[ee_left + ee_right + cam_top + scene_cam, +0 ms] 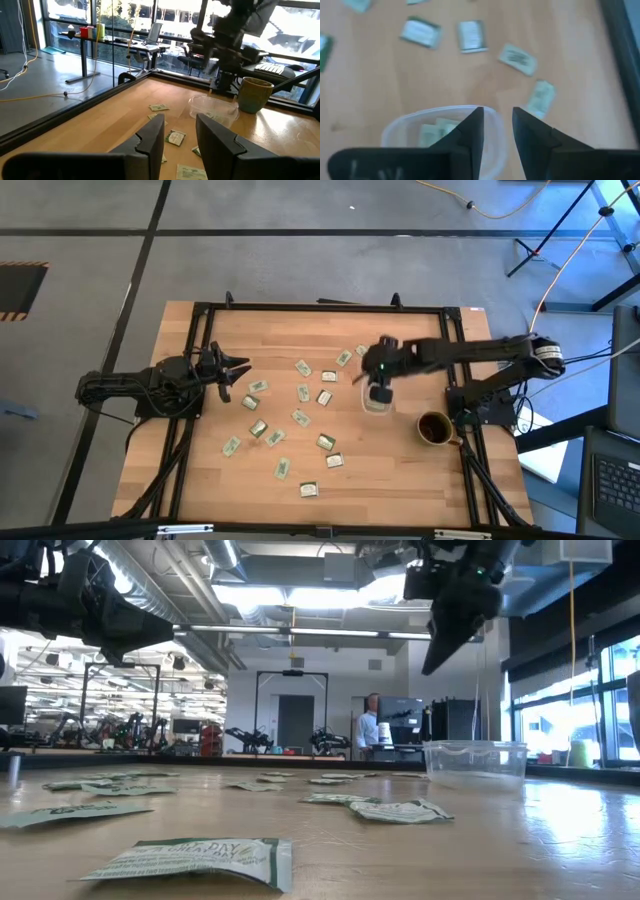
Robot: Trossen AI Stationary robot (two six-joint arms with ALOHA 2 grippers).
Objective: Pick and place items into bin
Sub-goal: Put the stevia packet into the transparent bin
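Several pale green and white packets (300, 418) lie flat and scattered on the wooden table; in the low view the nearest one (200, 860) lies in front. The clear bin (377, 404) stands on the table right of the middle and also shows in the low view (475, 762). A few packets (432, 132) lie inside it. My right gripper (380, 388) hangs above the bin, fingers pointing down, open and empty (497, 125). My left gripper (238, 370) is raised at the table's left side, open and empty (180, 135).
A yellow-olive mug (433, 427) stands to the right of the bin, near the table's right edge. A black frame (320, 308) runs along the table's edges. A person (371, 725) stands in the room far behind the table.
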